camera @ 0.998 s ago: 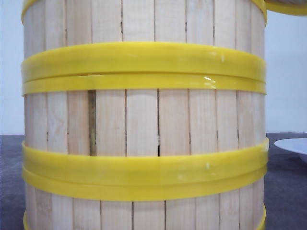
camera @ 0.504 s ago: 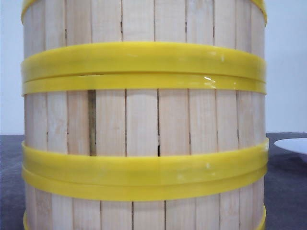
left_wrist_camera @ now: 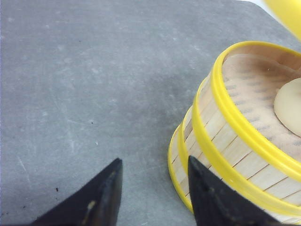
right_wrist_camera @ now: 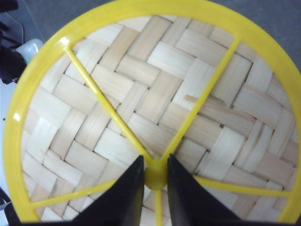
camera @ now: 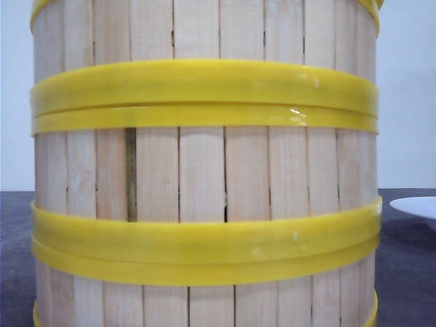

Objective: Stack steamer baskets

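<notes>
A stack of steamer baskets (camera: pixel 204 163), pale slats with yellow bands, fills the front view. From the left wrist the same stack (left_wrist_camera: pixel 221 132) is open at the top, with a pale round bun (left_wrist_camera: pixel 289 106) lying inside on a liner. My left gripper (left_wrist_camera: pixel 153 160) is open over the grey table, right beside the stack's base and holding nothing. My right gripper (right_wrist_camera: pixel 155 160) is shut on the yellow centre knob (right_wrist_camera: pixel 155 178) of a round woven steamer lid (right_wrist_camera: pixel 141 89) with a yellow rim and spokes. A yellow edge of that lid (left_wrist_camera: pixel 288 14) shows above the stack.
A white plate (camera: pixel 417 206) sits on the grey table (left_wrist_camera: pixel 94 70) to the right of the stack. A white bottle-like thing (right_wrist_camera: pixel 29 47) and dark gear (right_wrist_camera: pixel 9 63) show past the lid's edge in the right wrist view.
The yellow rim at the front view's top right a second ago has moved almost out of that view; only a sliver shows at the stack's top right corner. The stack has not moved.
</notes>
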